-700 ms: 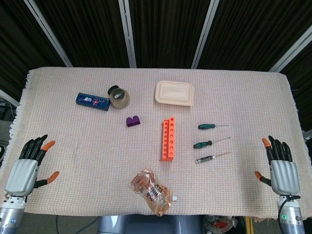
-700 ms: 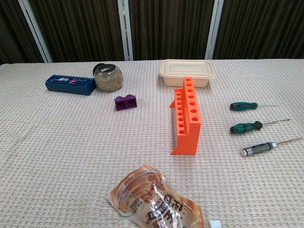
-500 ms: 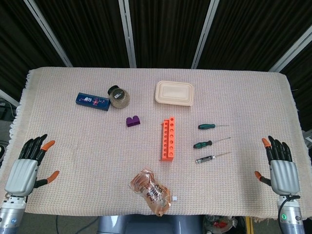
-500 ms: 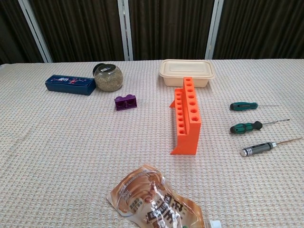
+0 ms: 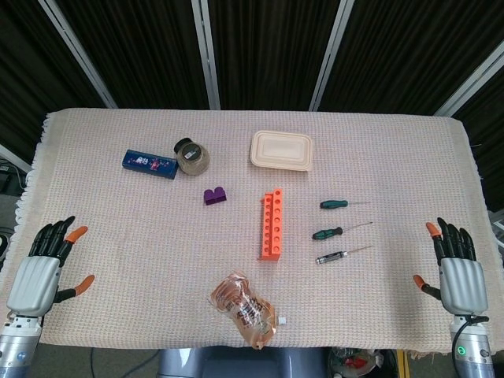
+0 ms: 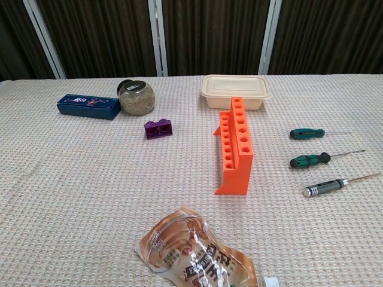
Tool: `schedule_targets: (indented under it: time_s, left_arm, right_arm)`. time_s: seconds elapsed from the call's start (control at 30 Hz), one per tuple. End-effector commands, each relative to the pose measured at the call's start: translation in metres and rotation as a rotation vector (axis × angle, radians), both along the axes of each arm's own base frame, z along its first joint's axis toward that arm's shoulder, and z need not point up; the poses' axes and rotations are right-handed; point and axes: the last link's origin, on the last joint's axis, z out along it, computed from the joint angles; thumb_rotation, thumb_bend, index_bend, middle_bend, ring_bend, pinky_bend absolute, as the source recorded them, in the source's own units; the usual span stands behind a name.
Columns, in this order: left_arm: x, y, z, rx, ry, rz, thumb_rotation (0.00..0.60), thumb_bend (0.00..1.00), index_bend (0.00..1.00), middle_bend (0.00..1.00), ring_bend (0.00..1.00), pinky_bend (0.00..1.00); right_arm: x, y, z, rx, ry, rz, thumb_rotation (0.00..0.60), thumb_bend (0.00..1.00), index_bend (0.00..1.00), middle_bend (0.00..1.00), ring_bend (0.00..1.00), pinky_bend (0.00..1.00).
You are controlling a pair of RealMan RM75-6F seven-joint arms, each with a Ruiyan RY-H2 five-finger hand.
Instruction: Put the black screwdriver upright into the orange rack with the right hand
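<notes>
The black screwdriver [image 5: 334, 256] lies flat on the counter [image 5: 118, 213], its thin shaft pointing right, nearest the front edge of three tools lined up to the right of the orange rack [image 5: 272, 224]. It sits apart from the rack, touching nothing. Just behind it lie two green-handled screwdrivers [image 5: 328, 233], one after the other, all roughly parallel.

The rack stands in the middle of the woven cloth, its row of holes running front to back — the chest view shows its stepped wedge shape [image 6: 236, 145], which from above reads only as a strip.

Behind the rack is a lidded beige container [image 5: 282, 150]; off to the left, a purple block [image 5: 214, 196], a round jar [image 5: 191, 157] and a blue box [image 5: 150, 164] just beside it. A crinkled snack bag [image 5: 243, 310] lies at the front edge.

Only the head view catches the hands: the right hand [image 5: 460, 270] at the right front corner, well apart from the screwdriver, fingers spread and holding nothing; the left hand [image 5: 41, 269] likewise at the left front corner — fingers apart, empty.
</notes>
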Motion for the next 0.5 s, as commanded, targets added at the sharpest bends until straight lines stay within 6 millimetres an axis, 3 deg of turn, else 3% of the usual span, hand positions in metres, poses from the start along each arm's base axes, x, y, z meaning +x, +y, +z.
schedule_targets:
  time_s: [0.03,0.5]
  left_arm:
    - [0.0,0.0,0.001,-0.001,-0.002,0.004,0.6,0.19,0.15,0.0,0.0,0.0]
    - [-0.002,0.0,0.022,0.004,0.046,0.0,0.6,0.19,0.15,0.0,0.0,0.0]
  right_arm:
    - [0.001,-0.001,0.002,-0.008,0.001,0.006,0.6,0.09,0.1,0.0,0.0,0.0]
    - [0.017,-0.016,-0.002,0.051,0.178,0.083,0.6,0.11,0.27,0.04,0.0,0.0]
